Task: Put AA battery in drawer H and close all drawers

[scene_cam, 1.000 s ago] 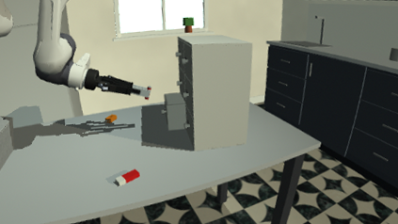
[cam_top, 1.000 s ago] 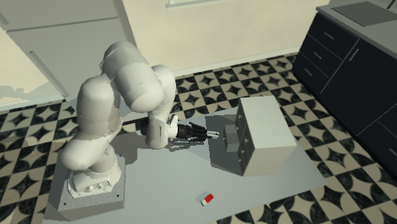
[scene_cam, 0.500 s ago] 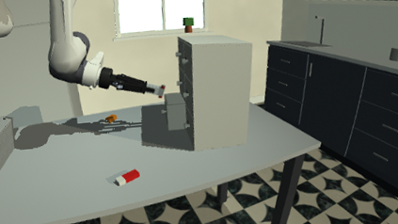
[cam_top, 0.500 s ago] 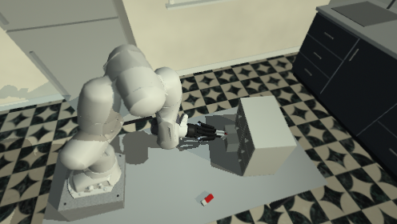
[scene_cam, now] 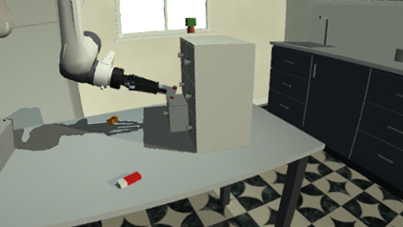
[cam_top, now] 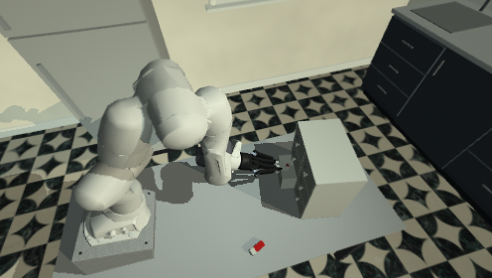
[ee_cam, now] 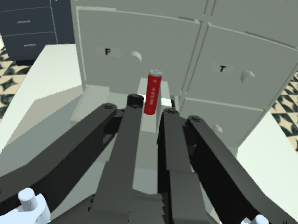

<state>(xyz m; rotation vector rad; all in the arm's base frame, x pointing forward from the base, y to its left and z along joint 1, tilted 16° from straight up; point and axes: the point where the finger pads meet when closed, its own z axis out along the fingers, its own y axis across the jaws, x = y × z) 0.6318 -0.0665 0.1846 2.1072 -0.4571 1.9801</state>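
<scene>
The gripper (cam_top: 279, 167) (scene_cam: 169, 91) (ee_cam: 152, 104) is shut on the red AA battery (scene_cam: 175, 87) (ee_cam: 153, 92), which stands roughly upright between the fingertips in the wrist view. The pale chest (cam_top: 333, 151) (scene_cam: 222, 92) (ee_cam: 142, 25) stands upright. One low drawer (cam_top: 288, 181) (scene_cam: 178, 119) on its left side is pulled out. The fingertips and battery are over this drawer, close to the chest's front. Its label is hidden now. The drawers above and beside it, including those marked F and T, look pushed in.
A red and white block (cam_top: 257, 247) (scene_cam: 129, 180) lies on the table (cam_top: 198, 233) (scene_cam: 67, 184) near its front edge. A small orange object (scene_cam: 112, 120) lies behind it, left of the chest. Drawer knobs stick out of the chest's front near the fingers.
</scene>
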